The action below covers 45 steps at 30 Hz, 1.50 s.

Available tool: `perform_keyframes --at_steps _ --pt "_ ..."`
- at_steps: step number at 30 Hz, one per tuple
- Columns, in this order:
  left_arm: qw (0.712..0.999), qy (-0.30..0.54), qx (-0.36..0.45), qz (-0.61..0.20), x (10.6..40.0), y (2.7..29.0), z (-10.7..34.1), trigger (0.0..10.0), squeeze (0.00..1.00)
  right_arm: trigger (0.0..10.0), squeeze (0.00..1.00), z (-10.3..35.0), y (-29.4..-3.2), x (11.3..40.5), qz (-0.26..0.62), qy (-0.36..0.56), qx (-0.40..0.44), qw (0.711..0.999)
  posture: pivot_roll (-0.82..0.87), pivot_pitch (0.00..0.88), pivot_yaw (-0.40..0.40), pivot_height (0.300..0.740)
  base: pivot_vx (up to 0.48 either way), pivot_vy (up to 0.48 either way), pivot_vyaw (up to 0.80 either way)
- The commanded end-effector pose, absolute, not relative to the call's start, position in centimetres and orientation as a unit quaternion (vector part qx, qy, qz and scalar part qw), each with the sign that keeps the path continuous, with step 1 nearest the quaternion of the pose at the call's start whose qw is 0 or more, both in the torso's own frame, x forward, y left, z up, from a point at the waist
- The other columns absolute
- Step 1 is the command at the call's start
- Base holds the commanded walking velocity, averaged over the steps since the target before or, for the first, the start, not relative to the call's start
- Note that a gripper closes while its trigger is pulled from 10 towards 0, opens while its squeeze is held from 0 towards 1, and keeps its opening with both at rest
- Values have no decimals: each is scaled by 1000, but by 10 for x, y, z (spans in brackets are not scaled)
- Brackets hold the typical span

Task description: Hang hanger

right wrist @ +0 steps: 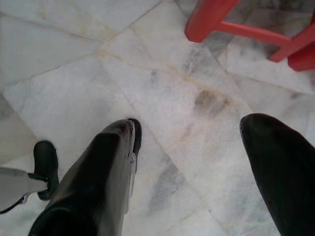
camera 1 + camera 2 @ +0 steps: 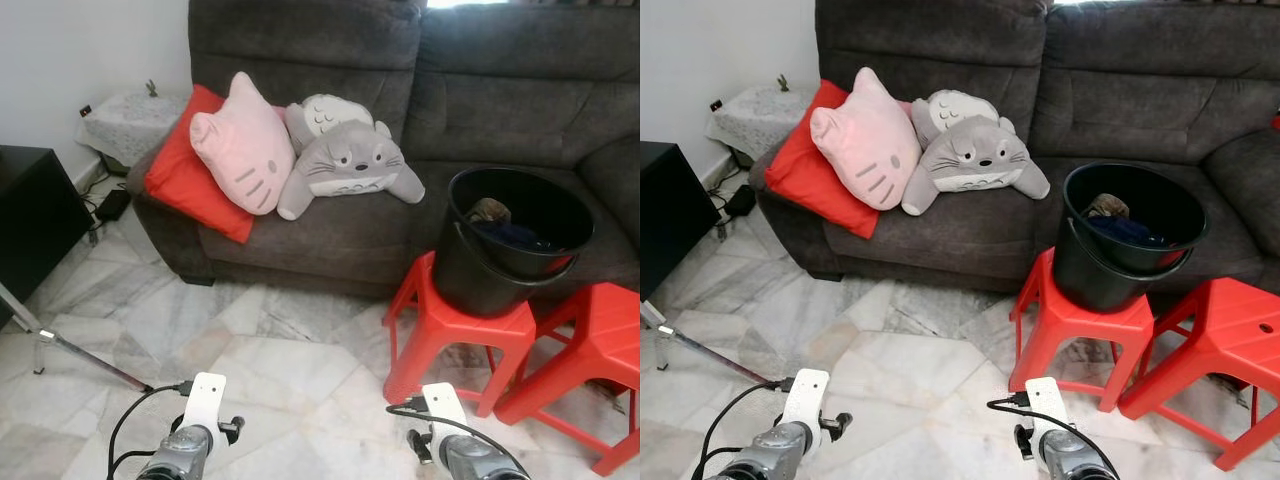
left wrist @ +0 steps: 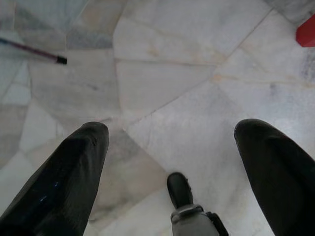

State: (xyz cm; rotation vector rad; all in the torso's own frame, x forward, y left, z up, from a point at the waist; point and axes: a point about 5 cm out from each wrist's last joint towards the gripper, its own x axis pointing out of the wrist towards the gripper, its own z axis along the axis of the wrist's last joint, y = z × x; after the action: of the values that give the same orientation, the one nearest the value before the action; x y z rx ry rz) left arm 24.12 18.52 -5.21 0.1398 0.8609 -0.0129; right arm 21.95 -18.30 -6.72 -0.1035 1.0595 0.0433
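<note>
Ahead, a black bucket stands on a red stool before the grey sofa, holding dark clothes; I cannot make out a hanger. Left gripper and right gripper hang spread wide over marble floor.

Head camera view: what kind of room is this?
Most likely a home living room: a grey fabric sofa with cushions and a plush toy, marble-tile floor, and a black bucket on a red stool.
</note>
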Motion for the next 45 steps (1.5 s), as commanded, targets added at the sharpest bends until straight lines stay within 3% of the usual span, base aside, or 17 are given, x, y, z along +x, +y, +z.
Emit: perform_keyframes --at_steps 1,12,29,37,45 --pt "900 430 74 -6 236 188 -56 10000 0 10000 0 -68 -181 218 15 502 -37 864 -51 0 -24 740 0 0 0" --pt "895 433 104 -30 234 188 -56 10000 0 10000 0 -71 -181 214 12 506 -35 862 -40 0 -24 740 0 0 0" --pt "896 437 80 -13 227 186 -62 10000 0 10000 0 -74 -185 207 4 517 -36 855 -27 0 -25 740 0 -256 0" --pt "895 438 86 -18 225 188 -62 10000 0 10000 0 -75 -182 205 11 520 -37 853 -25 0 -18 740 0 -263 -660" --pt "896 432 94 -23 232 191 -58 10000 0 10000 0 -72 -178 213 10 504 -29 863 -32 0 -11 740 0 -261 0"
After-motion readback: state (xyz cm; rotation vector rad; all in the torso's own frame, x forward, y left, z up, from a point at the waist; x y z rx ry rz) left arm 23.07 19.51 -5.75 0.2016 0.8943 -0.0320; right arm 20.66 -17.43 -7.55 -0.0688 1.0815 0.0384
